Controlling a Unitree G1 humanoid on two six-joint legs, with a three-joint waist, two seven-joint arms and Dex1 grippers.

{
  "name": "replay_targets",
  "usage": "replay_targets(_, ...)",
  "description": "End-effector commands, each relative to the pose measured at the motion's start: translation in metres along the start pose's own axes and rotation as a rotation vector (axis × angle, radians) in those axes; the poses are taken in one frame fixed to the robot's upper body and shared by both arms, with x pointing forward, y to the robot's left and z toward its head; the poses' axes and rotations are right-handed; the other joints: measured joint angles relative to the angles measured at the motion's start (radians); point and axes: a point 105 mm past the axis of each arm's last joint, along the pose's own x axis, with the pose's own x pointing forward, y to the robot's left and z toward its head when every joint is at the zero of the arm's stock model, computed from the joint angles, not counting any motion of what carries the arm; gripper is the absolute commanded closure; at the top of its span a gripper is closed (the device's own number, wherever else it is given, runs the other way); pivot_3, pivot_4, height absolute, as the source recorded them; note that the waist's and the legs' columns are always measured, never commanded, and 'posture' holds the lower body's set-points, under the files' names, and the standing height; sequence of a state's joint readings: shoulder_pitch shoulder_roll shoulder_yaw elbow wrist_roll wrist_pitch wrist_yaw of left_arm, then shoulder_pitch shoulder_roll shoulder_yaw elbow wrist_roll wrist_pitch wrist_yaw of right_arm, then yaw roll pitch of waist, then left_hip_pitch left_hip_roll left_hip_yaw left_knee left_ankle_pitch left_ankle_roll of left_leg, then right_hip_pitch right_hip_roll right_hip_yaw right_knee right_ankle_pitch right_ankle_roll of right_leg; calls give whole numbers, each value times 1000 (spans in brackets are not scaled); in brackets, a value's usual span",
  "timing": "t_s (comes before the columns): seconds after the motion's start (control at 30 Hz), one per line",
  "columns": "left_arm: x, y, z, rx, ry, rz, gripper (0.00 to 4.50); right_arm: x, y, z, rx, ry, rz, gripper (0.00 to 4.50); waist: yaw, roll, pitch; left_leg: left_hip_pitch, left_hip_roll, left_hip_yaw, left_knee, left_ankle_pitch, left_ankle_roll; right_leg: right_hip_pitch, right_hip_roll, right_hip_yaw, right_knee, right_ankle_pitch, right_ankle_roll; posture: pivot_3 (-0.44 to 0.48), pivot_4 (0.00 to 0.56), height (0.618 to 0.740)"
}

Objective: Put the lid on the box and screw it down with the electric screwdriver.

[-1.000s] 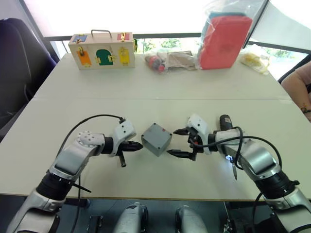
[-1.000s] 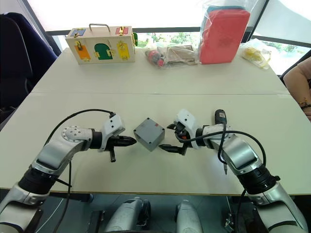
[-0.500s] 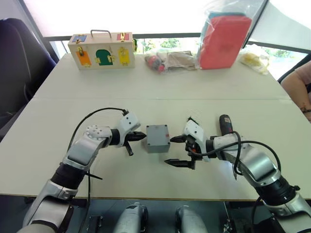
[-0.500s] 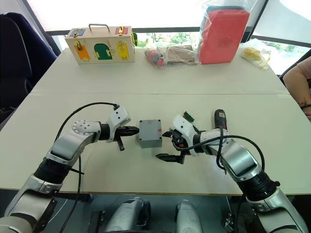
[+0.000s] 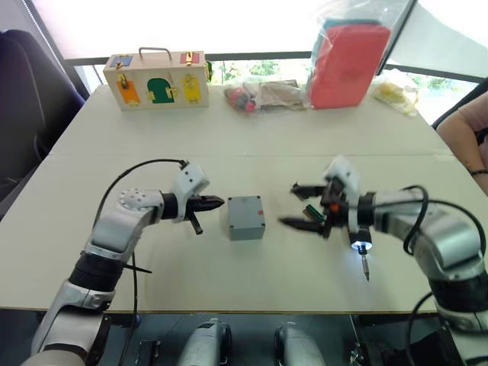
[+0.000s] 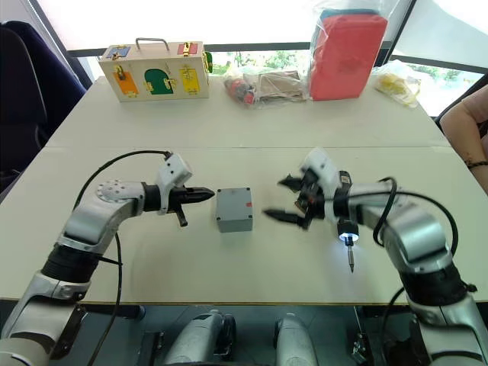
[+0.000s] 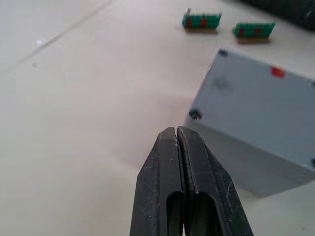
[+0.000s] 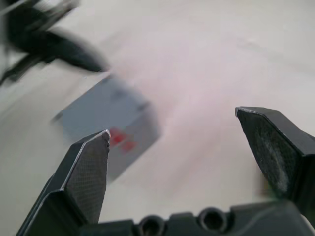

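The big pale table (image 5: 229,137) holds everything. At its far edge sits a wooden box (image 5: 158,78) with a handle, then a red thing in a clear bag (image 5: 347,61), a bag of small stuff (image 5: 263,94) between them, and a yellow bag (image 5: 394,90) at the far right. A person's arm (image 5: 465,130) shows at the right edge. In the middle of the table sits the grey box (image 5: 245,216), flat on the table, and the lid (image 7: 268,105) is already on top of it, with its little red mark showing. My left gripper (image 5: 213,203) is just beside the box on its left side, not touching it, and its two fingers are pressed tight together with nothing between them. My right gripper (image 5: 303,206) is a bit away from the box on its right side, with its fingers spread wide and nothing in them. The screwdriver (image 5: 360,245) lies on the table next to my right arm, its light glowing and its thin bit pointing toward me. Two tiny green strips (image 7: 202,19) lie on the table to the right of the box.
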State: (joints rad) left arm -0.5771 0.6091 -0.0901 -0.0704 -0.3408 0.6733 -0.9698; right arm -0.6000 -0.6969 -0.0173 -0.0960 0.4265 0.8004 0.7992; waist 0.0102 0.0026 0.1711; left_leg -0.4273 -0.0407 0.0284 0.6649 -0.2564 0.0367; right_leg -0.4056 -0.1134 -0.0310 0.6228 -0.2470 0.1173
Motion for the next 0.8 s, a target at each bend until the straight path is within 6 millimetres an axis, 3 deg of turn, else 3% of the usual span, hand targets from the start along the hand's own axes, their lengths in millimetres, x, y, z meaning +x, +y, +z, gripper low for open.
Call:
replay_targets(0.03,-12,-11,27,57,-51,-76,4500,11,-29,-14,13,11,-93,104,3,0,0,0,0,0,-1,0,0,0,0,0,0,0,0,0,150,740)
replay_targets(0.1,-17,-17,30,81,-36,-108,4500,20,-38,-24,23,22,-98,104,-1,0,0,0,0,1,-1,0,0,0,0,0,-1,0,0,0,150,740)
replay_targets(0.2,-21,-20,33,102,-23,-113,4500,30,-48,-37,6,45,-114,766,-5,0,0,0,-1,2,-1,0,0,0,0,1,-1,0,0,0,150,740)
replay_targets(0.37,-24,-24,34,91,-30,-103,4500,39,-48,-40,-13,40,-86,2474,-9,0,0,0,-1,2,-1,0,0,0,1,1,0,0,0,0,150,740)
replay_targets(0.8,-20,-34,28,72,-21,-111,4500,46,-39,-46,-23,45,-59,2474,-23,0,0,0,0,1,-1,0,0,0,1,1,3,0,0,0,150,740)
